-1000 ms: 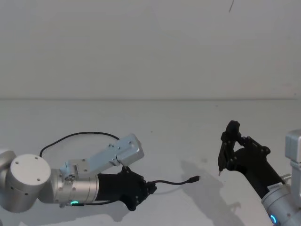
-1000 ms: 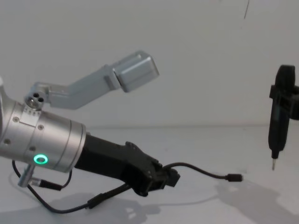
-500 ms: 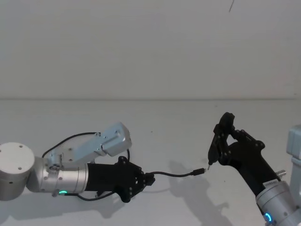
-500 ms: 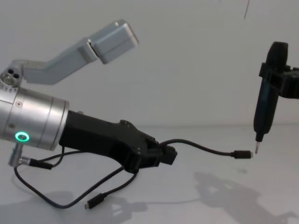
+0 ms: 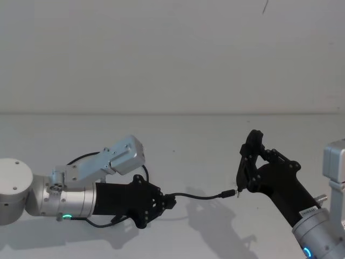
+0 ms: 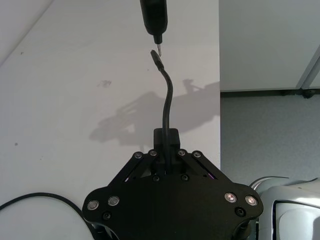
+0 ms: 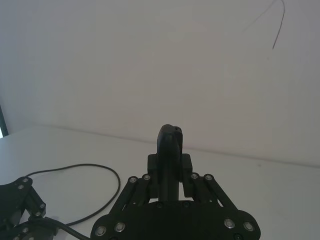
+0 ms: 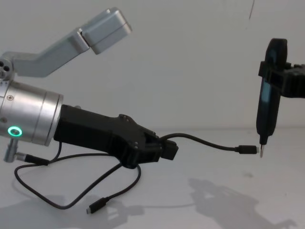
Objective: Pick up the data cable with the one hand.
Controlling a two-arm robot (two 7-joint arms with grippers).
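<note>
Left pincer (image 8: 164,149) clenched on cable (image 8: 205,141) near one plug (image 8: 246,149), above the table (image 8: 214,200). The short stub juts level toward the closed right pincer (image 8: 261,143); the long tail sags. Judged light, thin and limp, so best gripped close behind a plug.

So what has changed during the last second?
The left tool lifted the data cable, so its free plug rose; the right tool came leftward until its metal tip almost meets that plug. The left tool stays shut on the cable.
</note>
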